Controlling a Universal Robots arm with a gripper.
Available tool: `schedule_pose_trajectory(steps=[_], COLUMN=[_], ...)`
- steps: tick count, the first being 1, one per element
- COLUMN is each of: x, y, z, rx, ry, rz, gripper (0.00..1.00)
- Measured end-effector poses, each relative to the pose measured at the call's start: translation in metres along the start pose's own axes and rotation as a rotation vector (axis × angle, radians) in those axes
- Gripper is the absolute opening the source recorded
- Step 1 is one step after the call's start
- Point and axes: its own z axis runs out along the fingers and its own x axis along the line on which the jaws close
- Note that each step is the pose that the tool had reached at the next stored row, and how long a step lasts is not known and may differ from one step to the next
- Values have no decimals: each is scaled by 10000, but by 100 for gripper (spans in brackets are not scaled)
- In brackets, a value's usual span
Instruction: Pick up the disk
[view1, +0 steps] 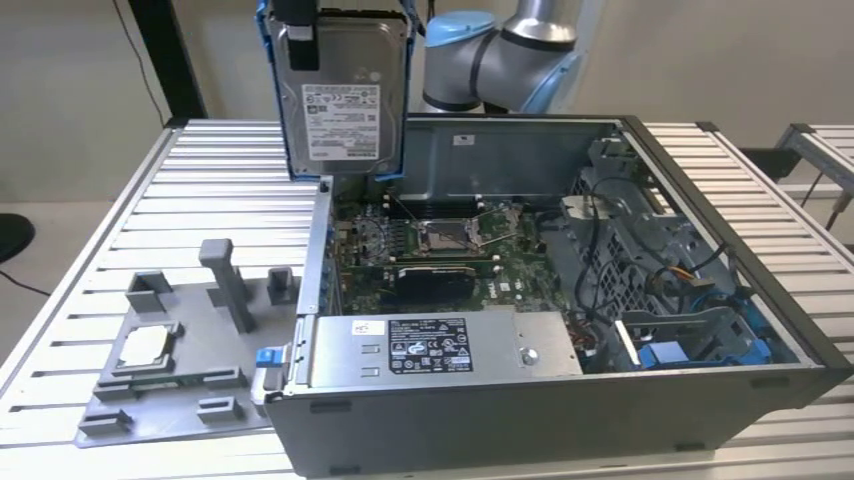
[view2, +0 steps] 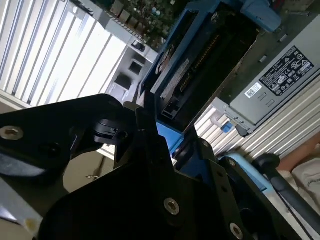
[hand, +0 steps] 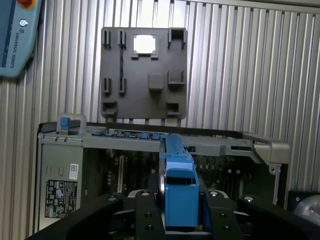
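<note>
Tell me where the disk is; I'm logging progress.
In the exterior view the disk hangs upright in the hand, lifted above the open computer case, over its rear corner toward the exterior view's left.

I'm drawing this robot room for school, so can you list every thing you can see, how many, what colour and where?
Disk: one, silver-grey with a white label, in a blue frame, held up in the air above the open computer case.
Computer case: one, grey, lying open on the slatted table.
Circuit board: one, green, flat inside the case.
Silver box with a black label: one, at the case's near edge.
Grey tray: one, on the table toward the exterior view's left of the case.
Small square silver chip: one, sitting in the tray.
Table: one, silver slats, under everything.
Robot arm: one, grey and light blue, behind the case.
Gripper: one, black, clamped on the disk's blue frame.
</note>
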Motion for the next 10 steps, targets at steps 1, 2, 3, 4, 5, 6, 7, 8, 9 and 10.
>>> schedule_pose_trajectory(steps=[1,2,3,4,5,6,7,8,9,10], x=[12,23,35,48,61,74,86,99,112,124], y=[-44,-82,-125,-168,-210,-251,-291,-332,-374,-412], z=[-2,-4,-6,-9,-11,-13,-15,-17,-19,-21], rx=[-5,-9,-15,-20,-25,-30,-34,-39,-45,-49], ry=[0,0,0,-1,-1,-2,-2,-2,-2,-3], rz=[0,1,1,1,1,1,1,1,2,2], gripper=[0,0,0,0,0,0,0,0,0,0])
